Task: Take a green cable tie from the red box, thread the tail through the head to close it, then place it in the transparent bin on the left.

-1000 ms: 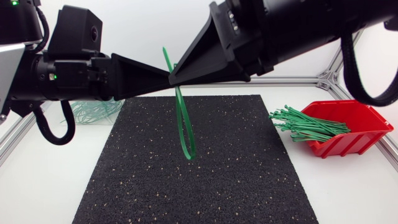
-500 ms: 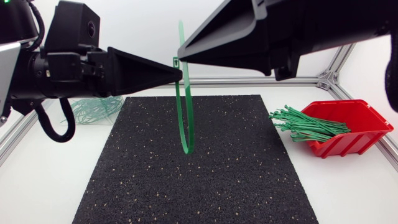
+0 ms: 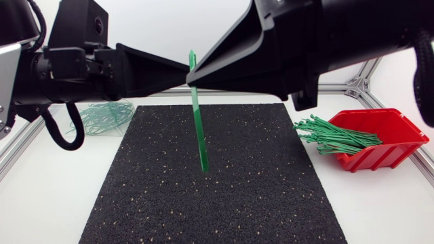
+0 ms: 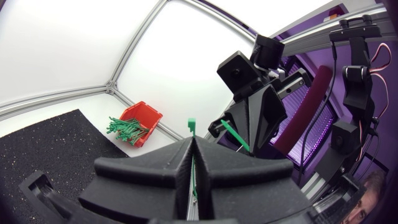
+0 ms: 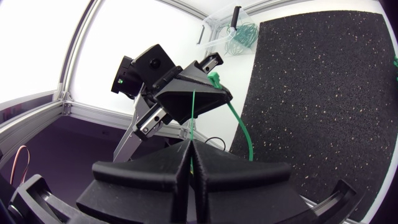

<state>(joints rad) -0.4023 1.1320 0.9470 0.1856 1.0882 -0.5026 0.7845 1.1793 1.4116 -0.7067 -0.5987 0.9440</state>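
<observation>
Head view from above the mat (image 3: pixel 203 203); close wrist views opposite each other, mat shared.

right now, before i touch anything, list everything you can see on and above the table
held cable tie: one, green, pinched by both grippers, hanging above the mat
mat: one, black with pale specks, middle of the table
red box: one, red, on the table right of the mat
loose ties: a bundle too dense to count, green, in the red box, ends sticking out toward the mat
transparent bin: one, clear, far left beyond the mat's corner
looped ties: several, green, in the transparent bin
table: one, white
frame rails: silver, along the table's edges
left gripper: black, shut on the held cable tie
right gripper: black, shut on the held cable tie, tip to tip with the left
</observation>
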